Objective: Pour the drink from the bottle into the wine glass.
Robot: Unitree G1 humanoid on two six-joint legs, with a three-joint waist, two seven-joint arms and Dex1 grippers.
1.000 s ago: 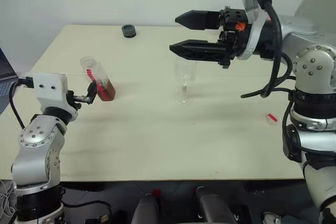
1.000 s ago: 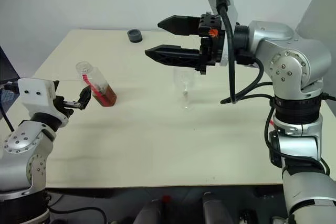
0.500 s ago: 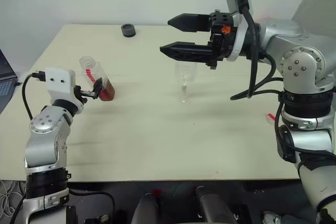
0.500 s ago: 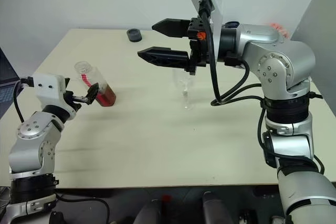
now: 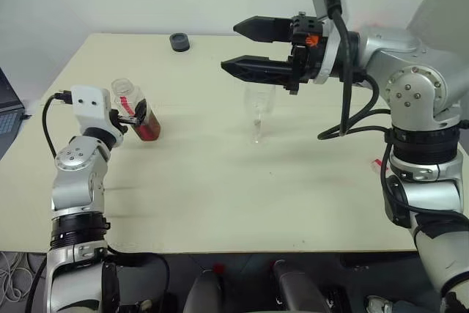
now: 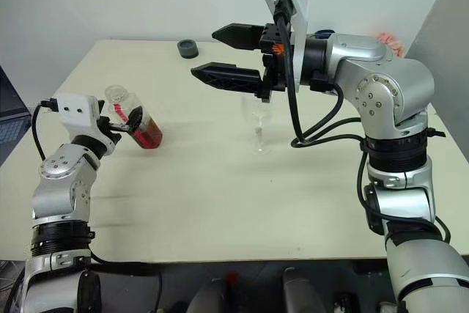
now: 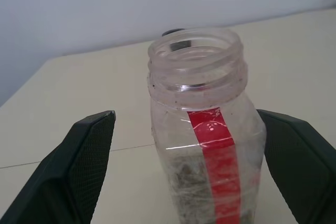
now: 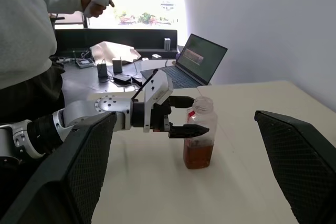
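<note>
Left eye view: an uncapped bottle (image 5: 136,110) of reddish drink (image 5: 148,129) stands near the left side of a pale table (image 5: 220,196); the left gripper (image 5: 133,115) has its fingers spread on either side of it; the right gripper (image 5: 245,48), spread wide, hangs above the wine glass (image 5: 259,112) near the table's middle.

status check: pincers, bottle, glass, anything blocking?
Left pincer open, straddling uncapped bottle, not gripped. Right pincer open above wine glass, which is empty. Nothing blocking.
</note>
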